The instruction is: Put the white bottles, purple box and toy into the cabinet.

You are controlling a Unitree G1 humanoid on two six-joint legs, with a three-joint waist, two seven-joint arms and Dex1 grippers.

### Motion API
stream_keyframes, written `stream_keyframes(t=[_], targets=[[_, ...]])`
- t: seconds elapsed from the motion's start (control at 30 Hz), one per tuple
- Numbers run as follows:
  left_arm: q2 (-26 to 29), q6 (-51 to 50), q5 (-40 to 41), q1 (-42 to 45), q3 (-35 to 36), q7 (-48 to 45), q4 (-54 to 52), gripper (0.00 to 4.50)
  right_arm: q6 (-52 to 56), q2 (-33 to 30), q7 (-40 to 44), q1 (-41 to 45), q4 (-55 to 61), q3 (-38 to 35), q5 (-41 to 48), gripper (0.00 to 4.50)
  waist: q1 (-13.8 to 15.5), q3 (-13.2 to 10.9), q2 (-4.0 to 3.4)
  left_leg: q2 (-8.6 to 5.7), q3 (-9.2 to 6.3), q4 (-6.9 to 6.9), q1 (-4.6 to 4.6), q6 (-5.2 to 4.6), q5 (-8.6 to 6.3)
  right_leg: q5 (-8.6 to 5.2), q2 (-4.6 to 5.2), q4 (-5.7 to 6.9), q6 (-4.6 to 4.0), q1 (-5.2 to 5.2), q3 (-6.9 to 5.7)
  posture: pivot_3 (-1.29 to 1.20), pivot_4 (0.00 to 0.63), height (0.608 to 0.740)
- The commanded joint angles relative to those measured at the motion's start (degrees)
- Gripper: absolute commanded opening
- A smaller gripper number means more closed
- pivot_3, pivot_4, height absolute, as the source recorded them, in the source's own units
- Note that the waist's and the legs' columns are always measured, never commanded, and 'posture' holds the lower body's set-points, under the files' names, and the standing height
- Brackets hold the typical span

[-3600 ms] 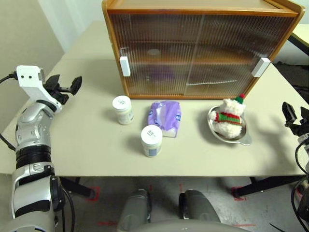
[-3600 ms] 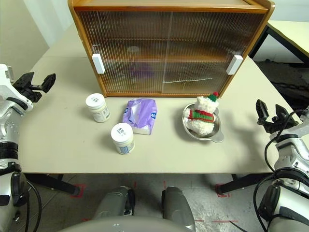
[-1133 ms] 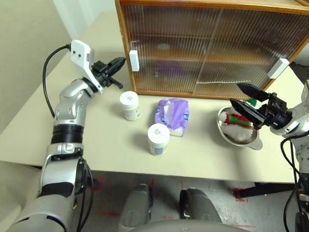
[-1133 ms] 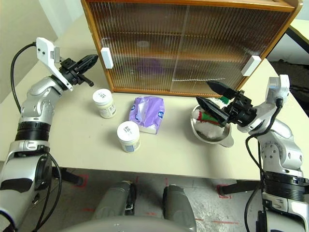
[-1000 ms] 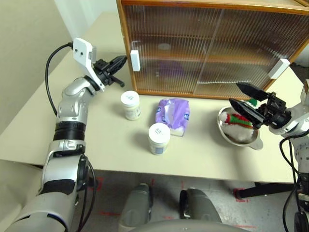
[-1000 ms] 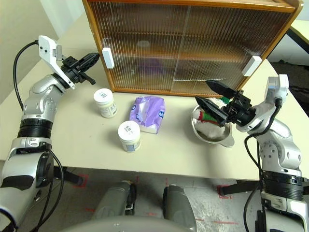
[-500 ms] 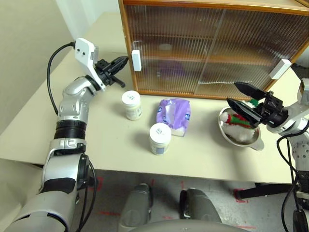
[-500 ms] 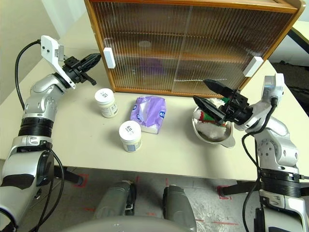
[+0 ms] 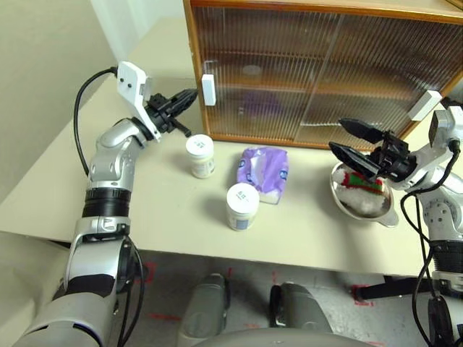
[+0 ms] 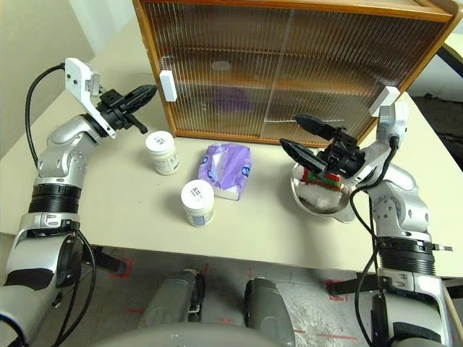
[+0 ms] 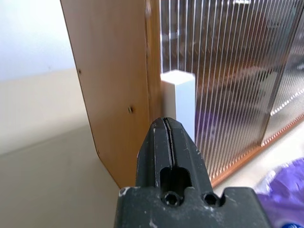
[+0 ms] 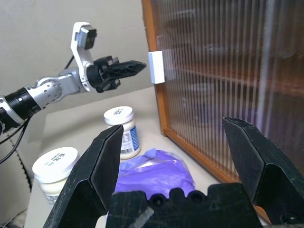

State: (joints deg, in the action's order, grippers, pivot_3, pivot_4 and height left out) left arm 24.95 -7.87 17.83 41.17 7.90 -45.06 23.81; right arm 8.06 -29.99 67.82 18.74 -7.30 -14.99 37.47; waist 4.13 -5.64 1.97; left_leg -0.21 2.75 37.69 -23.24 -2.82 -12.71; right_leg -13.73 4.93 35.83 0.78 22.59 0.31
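The left gripper, jaws pressed together and empty, pointed at the white handle at the left edge of the closed cabinet. The right gripper, jaws spread wide and empty, hung above the toy in its steel bowl. Two bottles and the purple box stood on the table before the cabinet.

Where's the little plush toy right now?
The toy sits in a steel bowl on the table's right side, in front of the cabinet, just under the open right gripper.
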Motion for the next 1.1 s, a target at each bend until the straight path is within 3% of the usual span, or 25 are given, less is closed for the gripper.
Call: stream_keyframes(t=[0.03, 1.1], targets=[[0.1, -0.5, -0.2, -0.1, -0.1, 1.0, -0.7, 0.05, -0.5, 0.4, 0.5, 0.4, -0.7, 0.8, -0.4, 4.5, 0.0, 0.0, 0.0, 0.0, 0.0, 0.0, 0.0, 0.0, 0.0, 0.0, 0.0, 0.0, 0.0, 0.0, 0.0, 0.14, 0.062, 0.74], [-3.3, 1.4, -1.7, 5.9, -2.9, 1.3, 6.5, 0.05, -0.3, -0.8, 0.4, -0.4, 0.4, -0.4, 0.6, 4.5, 0.1, 0.0, 0.01, 0.0, -0.02, 0.17, -0.02, 0.0, 0.0, 0.07, -0.03, 0.04, 0.0, -0.03, -0.02, 0.1, 0.059, 0.74]])
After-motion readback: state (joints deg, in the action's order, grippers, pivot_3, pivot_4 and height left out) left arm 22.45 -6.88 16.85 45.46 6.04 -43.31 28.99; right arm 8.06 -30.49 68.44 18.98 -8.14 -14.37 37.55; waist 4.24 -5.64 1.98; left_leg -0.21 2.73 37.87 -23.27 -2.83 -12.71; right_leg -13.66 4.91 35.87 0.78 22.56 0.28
